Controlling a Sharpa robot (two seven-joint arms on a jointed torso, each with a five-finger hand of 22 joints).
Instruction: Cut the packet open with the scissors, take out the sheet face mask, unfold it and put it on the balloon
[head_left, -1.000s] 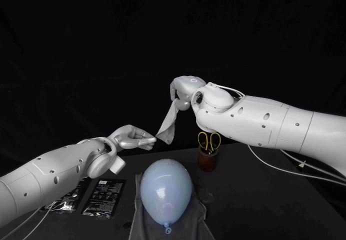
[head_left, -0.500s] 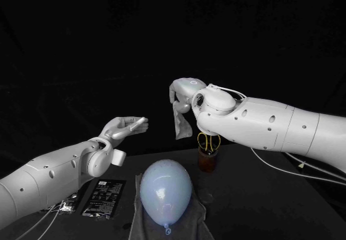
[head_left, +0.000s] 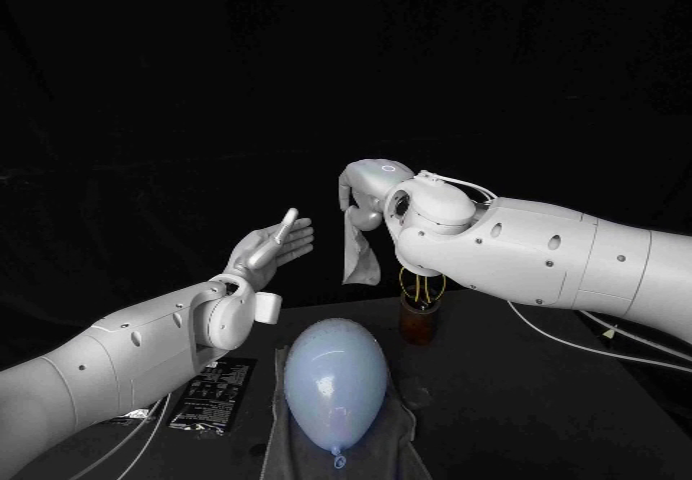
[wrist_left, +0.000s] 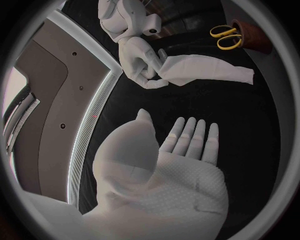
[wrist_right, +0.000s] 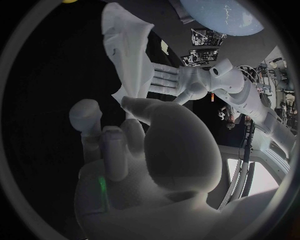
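- The right hand (head_left: 366, 192) is raised above the far side of the black table (head_left: 548, 400). Its fingers are closed on the top edge of the white sheet face mask (head_left: 361, 255).
- The mask hangs down from that hand in a loose, partly folded strip, clear of the table.
- The left hand (head_left: 271, 245) is held up just beside the mask without touching it. It is flat, with fingers straight and apart and nothing in it.
- The pale blue balloon (head_left: 335, 375) lies on a grey cloth (head_left: 392, 440) at the near middle of the table, below both hands, knot towards the robot.
- Yellow-handled scissors (head_left: 421, 288) stand handles up in a brown holder (head_left: 417, 322) just behind the balloon.
- A black packet (head_left: 212, 395) lies flat on the table, left of the balloon and beside the left arm.
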